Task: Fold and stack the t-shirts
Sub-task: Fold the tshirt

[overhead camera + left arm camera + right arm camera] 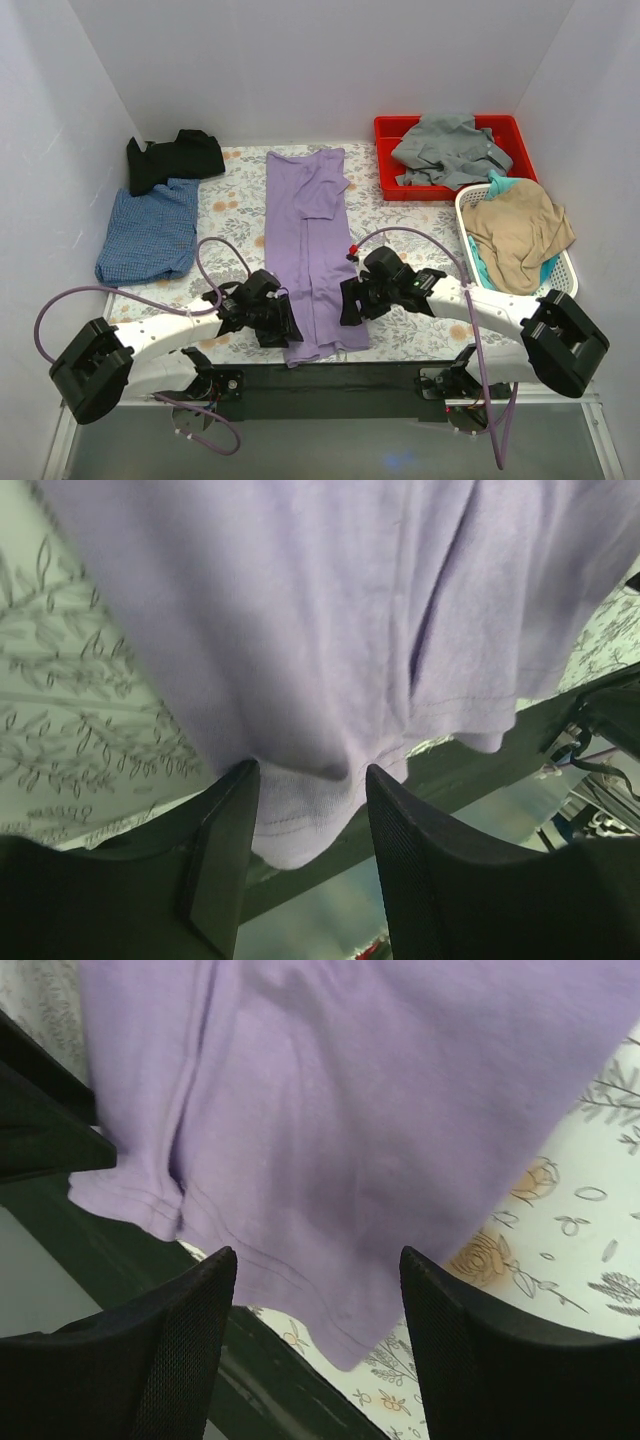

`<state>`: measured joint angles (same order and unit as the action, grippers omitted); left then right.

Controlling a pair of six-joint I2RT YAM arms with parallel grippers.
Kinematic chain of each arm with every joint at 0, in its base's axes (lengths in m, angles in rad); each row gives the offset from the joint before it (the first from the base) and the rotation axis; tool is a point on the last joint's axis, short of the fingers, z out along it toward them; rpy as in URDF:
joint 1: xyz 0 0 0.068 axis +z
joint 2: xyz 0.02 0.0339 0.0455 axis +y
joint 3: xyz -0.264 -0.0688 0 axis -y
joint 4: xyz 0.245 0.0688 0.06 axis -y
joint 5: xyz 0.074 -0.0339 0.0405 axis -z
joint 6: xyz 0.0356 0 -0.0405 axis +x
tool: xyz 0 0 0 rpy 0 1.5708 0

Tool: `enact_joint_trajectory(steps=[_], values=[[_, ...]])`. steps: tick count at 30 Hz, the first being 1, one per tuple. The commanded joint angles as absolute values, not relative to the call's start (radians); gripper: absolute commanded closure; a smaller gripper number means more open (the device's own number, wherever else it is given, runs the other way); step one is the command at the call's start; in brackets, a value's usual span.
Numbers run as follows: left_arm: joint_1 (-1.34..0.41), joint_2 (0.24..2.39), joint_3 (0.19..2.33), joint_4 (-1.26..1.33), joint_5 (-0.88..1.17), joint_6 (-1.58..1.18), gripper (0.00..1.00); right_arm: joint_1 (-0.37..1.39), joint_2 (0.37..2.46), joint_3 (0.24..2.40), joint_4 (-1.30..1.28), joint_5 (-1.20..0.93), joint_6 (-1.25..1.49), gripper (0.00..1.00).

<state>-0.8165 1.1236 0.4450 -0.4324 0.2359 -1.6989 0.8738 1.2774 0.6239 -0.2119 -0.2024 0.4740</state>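
Working at the near hem of the lilac t-shirt (310,230), I have one gripper on each side of it. The shirt lies in the middle of the flowered table (235,200), folded into a long narrow strip. Its long axis runs from the collar end at 12 o'clock down to 6 o'clock, where the hem hangs a little over the dark strip (330,378) at the table's near edge.

My left gripper (288,330) is at the hem's 7 o'clock corner. In the left wrist view its jaws stand about half apart, and that corner of the cloth bulges down between them, touching one finger. I cannot tell whether they have a real bite on it. My right gripper (347,300) sits at the strip's 4 o'clock edge, slightly farther up the shirt than the left one. Its jaws are wide and hold nothing. In the right wrist view the hem hangs down into the gap between them.

As I judge it, the coming move turns on this: the hem is the end nearest me and the collar lies well away at 12 o'clock. The fold must therefore carry the hem along that long axis, away from my bases. Each arm is nearer its own corner, so both should lift together. My right is not yet closed on the cloth and has to close first, or the strip will skew.

The blue checked t-shirt (150,232) at 9 o'clock and the black t-shirt (175,158) at 10 o'clock lie well apart from my grippers.
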Motion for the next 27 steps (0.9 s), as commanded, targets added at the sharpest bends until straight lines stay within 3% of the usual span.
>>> enact_joint_trajectory(steps=[1, 8, 27], values=[[-0.838, 1.053, 0.402, -0.557, 0.209, -1.739, 0.54, 0.888, 1.287, 0.68, -0.161, -0.276, 0.445, 0.28], [-0.838, 0.917, 0.453, -0.813, 0.137, -1.786, 0.54, 0.931, 1.31, 0.681, -0.149, -0.321, 0.454, 0.28], [-0.838, 0.956, 0.63, -0.804, -0.06, -1.732, 0.55, 1.017, 1.459, 0.745, -0.061, -0.396, 0.454, 0.28]])
